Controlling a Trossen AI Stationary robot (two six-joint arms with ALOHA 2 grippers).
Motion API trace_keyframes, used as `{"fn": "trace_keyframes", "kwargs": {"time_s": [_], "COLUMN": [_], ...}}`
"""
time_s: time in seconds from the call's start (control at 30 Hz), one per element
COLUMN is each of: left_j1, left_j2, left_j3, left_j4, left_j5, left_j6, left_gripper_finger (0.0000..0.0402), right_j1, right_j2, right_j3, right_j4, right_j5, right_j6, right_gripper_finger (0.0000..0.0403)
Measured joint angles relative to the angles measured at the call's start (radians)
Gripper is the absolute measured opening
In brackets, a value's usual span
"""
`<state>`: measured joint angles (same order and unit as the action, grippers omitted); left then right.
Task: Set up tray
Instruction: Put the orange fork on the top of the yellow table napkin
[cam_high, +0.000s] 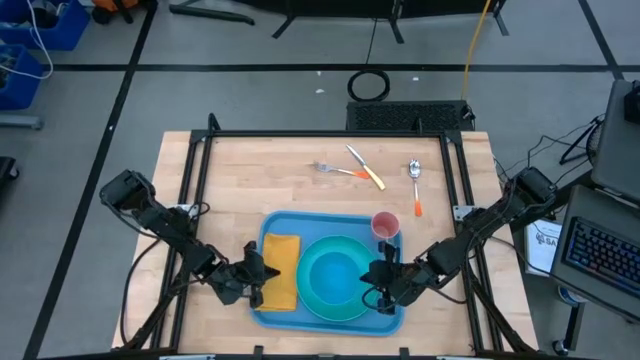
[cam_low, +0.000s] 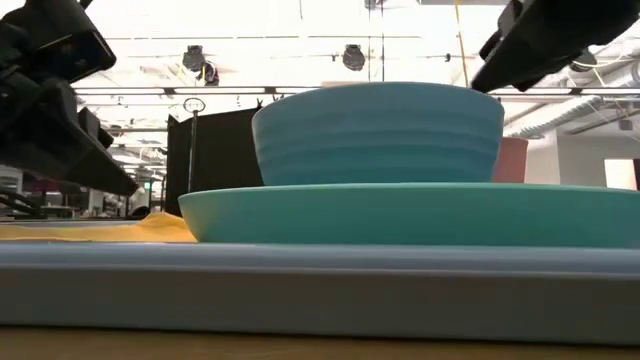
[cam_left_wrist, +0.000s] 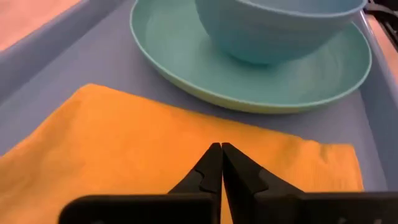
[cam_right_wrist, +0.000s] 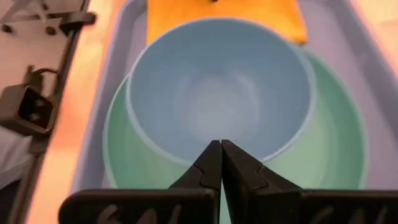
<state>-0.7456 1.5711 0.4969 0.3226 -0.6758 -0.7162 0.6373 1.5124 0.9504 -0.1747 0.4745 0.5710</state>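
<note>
Smooth matt plastic tray (cam_high: 275, 312); semi-glossy plastic plate (cam_left_wrist: 311, 81) and bowl (cam_right_wrist: 217, 87); soft, finely textured cloth napkin (cam_left_wrist: 124, 155); pale wood-grain counter (cam_high: 260, 170).

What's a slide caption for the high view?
Tray holds napkin, plate, bowl, cup; cutlery waits beyond.

tray (cam_high: 270, 232) lower centre: napkin (cam_high: 281, 268), plate (cam_high: 340, 300), bowl (cam_high: 335, 272), cup (cam_high: 386, 224) fill it | fork (cam_high: 328, 168), knife (cam_high: 366, 166), spoon (cam_high: 415, 180) upper centre | desk (cam_high: 230, 180) upper left: bare wood, free passage

Two dark, multi-jointed arms carry black cables along their links. Each matte-black two-finger gripper, left (cam_left_wrist: 221, 163) and right (cam_right_wrist: 221, 160), has tapered, wedge-shaped fingers.
</note>
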Motion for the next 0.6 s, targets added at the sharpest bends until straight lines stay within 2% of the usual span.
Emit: {"fn": "trace_keyframes", "kwargs": {"time_s": [0.13, 0.3, 0.43, 0.6], "left_j1": [0.0, -0.003, 0.005, 0.04], "left_j2": [0.0, -0.041, -0.114, -0.233], "left_j3": [0.0, 0.001, 0.002, 0.002], "left_j4": [-0.013, -0.009, -0.009, -0.009], "left_j5": [-0.009, -0.13, -0.18, -0.181], "left_j6": [0.001, 0.056, 0.117, 0.199], "left_gripper_finger": [0.0004, 0.0008, 0.0004, 0.0011], "right_j1": [0.0, -0.005, -0.035, -0.097], "right_j2": [0.0, 0.0, 0.0, -0.002], "right_j3": [0.0, 0.0, 0.0, 0.0], "right_j4": [0.039, 0.104, 0.147, 0.172], "right_j5": [0.056, 0.134, 0.158, 0.154], "right_j6": [-0.067, -0.15, -0.201, -0.278], "right_gripper_finger": [0.0, 0.0, 0.0, 0.0]}}
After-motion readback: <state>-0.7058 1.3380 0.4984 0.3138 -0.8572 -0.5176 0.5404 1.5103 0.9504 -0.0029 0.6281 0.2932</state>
